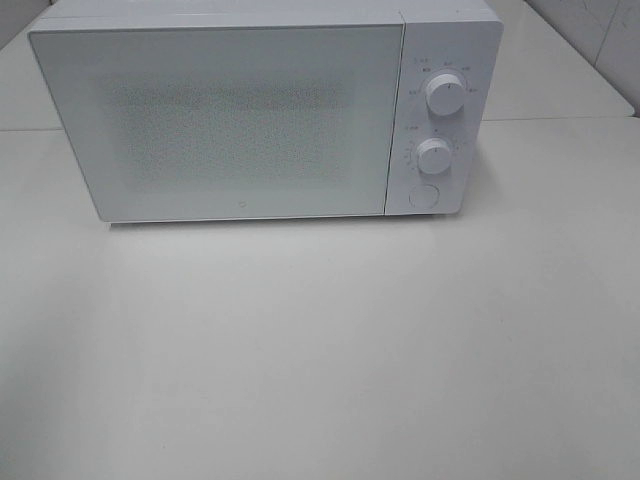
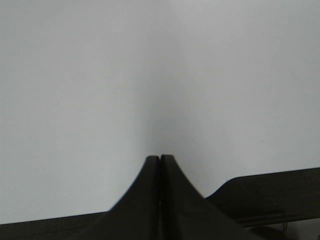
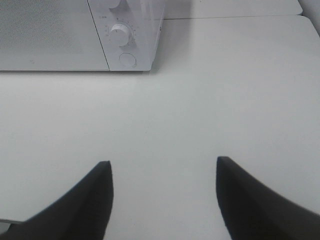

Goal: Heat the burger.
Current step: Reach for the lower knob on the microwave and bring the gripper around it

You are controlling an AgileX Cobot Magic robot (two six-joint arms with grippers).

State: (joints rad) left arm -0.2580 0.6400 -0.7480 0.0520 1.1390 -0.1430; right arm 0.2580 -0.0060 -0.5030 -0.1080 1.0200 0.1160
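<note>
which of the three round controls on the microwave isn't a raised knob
The lowest one, the round button: it sits flush, while the upper knob and the lower knob above it stick out.

A white table (image 1: 320, 350) — plain and matte — carries one thing: a white microwave (image 1: 265, 110) standing toward 12 o'clock, door shut. Its upper knob (image 1: 443, 95), lower knob (image 1: 433, 157) and round button (image 1: 423, 196) sit on the 3 o'clock side of its front.
</note>
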